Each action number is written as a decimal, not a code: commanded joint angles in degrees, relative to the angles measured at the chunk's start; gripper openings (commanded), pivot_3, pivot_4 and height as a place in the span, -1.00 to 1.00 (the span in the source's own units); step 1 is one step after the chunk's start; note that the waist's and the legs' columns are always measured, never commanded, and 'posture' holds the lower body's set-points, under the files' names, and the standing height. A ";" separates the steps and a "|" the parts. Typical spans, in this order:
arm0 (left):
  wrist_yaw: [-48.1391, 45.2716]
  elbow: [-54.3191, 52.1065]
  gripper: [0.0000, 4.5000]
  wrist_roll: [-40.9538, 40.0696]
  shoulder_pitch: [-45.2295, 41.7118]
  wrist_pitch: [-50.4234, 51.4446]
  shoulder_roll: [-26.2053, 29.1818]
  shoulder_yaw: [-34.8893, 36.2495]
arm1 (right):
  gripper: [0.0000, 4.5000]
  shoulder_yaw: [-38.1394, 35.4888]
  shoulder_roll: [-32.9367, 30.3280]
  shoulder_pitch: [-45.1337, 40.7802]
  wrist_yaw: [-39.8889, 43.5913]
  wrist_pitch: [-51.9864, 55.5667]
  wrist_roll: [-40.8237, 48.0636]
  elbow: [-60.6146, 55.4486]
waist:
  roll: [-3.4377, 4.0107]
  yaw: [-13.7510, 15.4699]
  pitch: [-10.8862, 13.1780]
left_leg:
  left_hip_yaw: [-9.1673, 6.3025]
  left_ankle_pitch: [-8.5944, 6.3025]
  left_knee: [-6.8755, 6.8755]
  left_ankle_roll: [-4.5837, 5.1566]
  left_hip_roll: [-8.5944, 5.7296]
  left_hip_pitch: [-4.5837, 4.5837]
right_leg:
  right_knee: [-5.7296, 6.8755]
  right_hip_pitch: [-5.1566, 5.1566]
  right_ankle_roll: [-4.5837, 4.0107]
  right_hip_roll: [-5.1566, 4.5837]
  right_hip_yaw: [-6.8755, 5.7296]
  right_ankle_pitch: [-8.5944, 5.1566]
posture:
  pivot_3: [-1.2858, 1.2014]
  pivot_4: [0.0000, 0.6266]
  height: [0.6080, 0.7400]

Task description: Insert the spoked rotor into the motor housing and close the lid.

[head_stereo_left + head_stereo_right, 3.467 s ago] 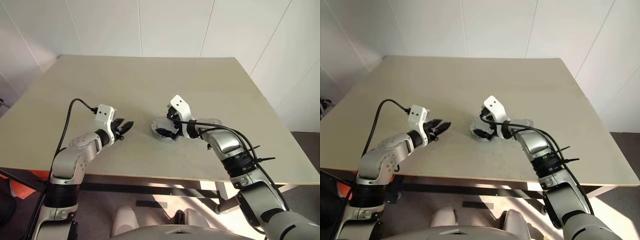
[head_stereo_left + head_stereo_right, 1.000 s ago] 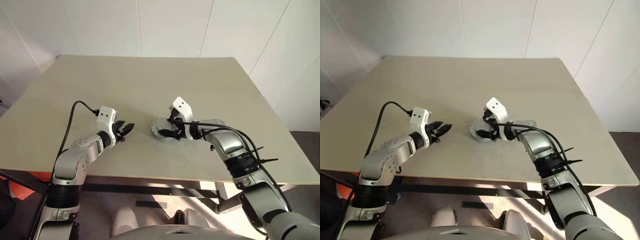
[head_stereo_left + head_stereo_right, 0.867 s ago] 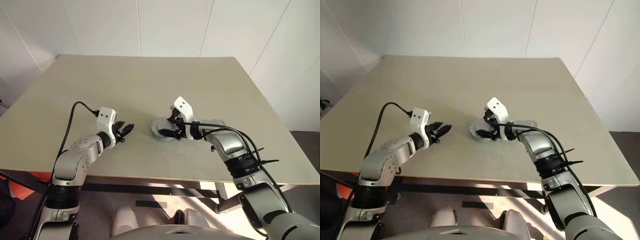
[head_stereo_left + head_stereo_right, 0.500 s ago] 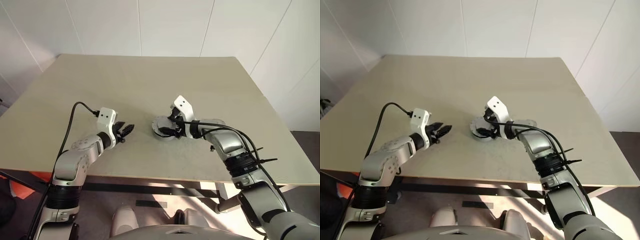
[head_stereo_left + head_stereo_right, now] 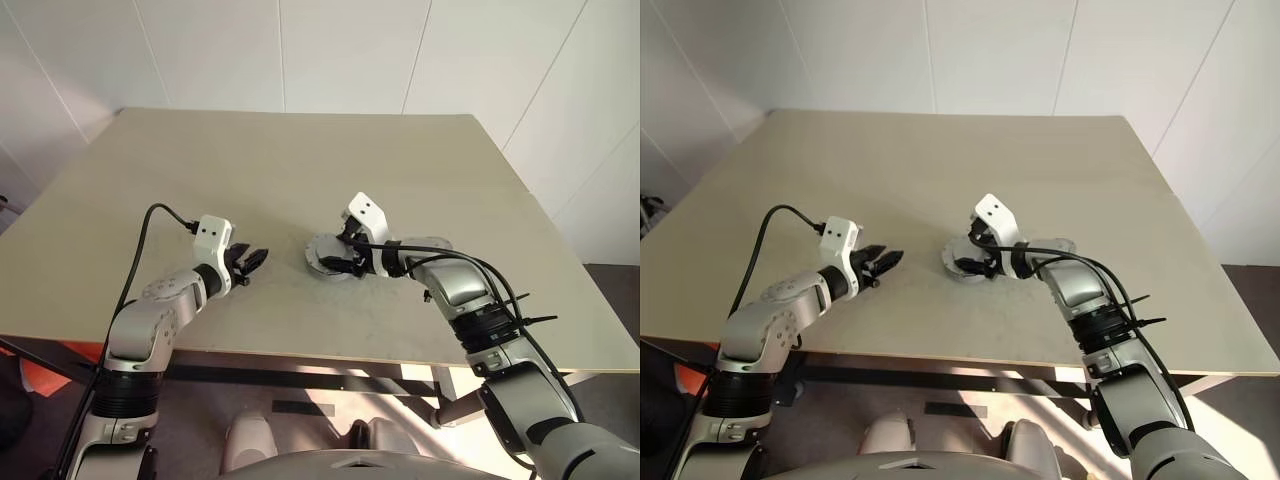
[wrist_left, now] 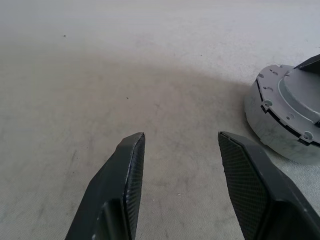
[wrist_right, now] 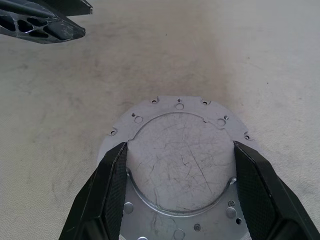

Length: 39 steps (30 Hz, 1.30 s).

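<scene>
The motor housing (image 5: 316, 256) is a round silver puck on the table, with the grey lid (image 7: 182, 165) lying flat on top of it. My right gripper (image 7: 180, 144) reaches down over it. Its fingers (image 7: 112, 185) press on both sides of the lid's raised round centre. In the left wrist view the housing's wall (image 6: 272, 132) stands off to one side under the lid (image 6: 300, 95). My left gripper (image 5: 255, 258) hovers low over bare table left of the housing, open and holding nothing. The spoked rotor is hidden from view.
The beige table (image 5: 300, 150) stretches wide behind and to both sides of the housing, and its front edge runs close below both arms. A black cable (image 5: 140, 235) loops up from my left wrist.
</scene>
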 commanded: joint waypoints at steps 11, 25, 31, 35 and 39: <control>0.10 -1.57 0.09 -0.01 -0.80 -0.36 0.15 0.29 | 0.38 1.15 -1.82 0.53 0.52 -0.17 -1.83 1.74 | -0.01 0.03 -0.01 | 0.00 0.00 0.00 0.01 -0.01 0.06 | 0.00 0.06 0.00 0.00 0.00 0.00 | 0.03 -1.00 1.00; 0.19 -1.06 0.09 0.04 -1.13 -0.54 -0.21 0.27 | 0.38 2.43 -2.48 -0.26 1.11 -0.08 -2.75 4.43 | -0.05 0.11 -0.03 | 0.00 -0.03 0.00 0.05 -0.02 0.19 | 0.00 0.21 0.00 -0.01 0.00 0.00 | 0.03 -1.00 1.00; 0.63 -1.39 0.09 -0.60 -1.14 -0.15 -1.09 0.55 | 0.38 3.29 -2.72 -0.03 1.15 -0.26 -3.39 5.70 | -0.07 0.11 -0.05 | 0.00 -0.05 0.01 0.09 -0.02 0.28 | -0.01 0.29 0.01 -0.02 0.00 -0.01 | 0.03 -1.00 1.00; 1.33 0.04 0.09 -3.04 -3.20 1.20 -4.49 1.76 | 0.38 3.36 -2.59 -0.10 1.08 0.07 -3.20 5.25 | -0.11 0.13 -0.08 | 0.00 -0.07 0.00 0.11 -0.03 0.35 | -0.02 0.39 0.01 -0.02 0.00 -0.01 | 0.03 -1.00 1.00; 1.28 7.57 -0.08 -6.80 -8.53 2.50 -9.89 4.06 | 0.38 3.71 -2.22 -0.01 0.93 0.21 -3.03 4.81 | -0.12 0.23 -0.09 | 0.00 -0.06 0.01 0.10 -0.03 0.43 | -0.02 0.50 0.01 -0.03 0.01 -0.01 | 0.03 -1.00 1.00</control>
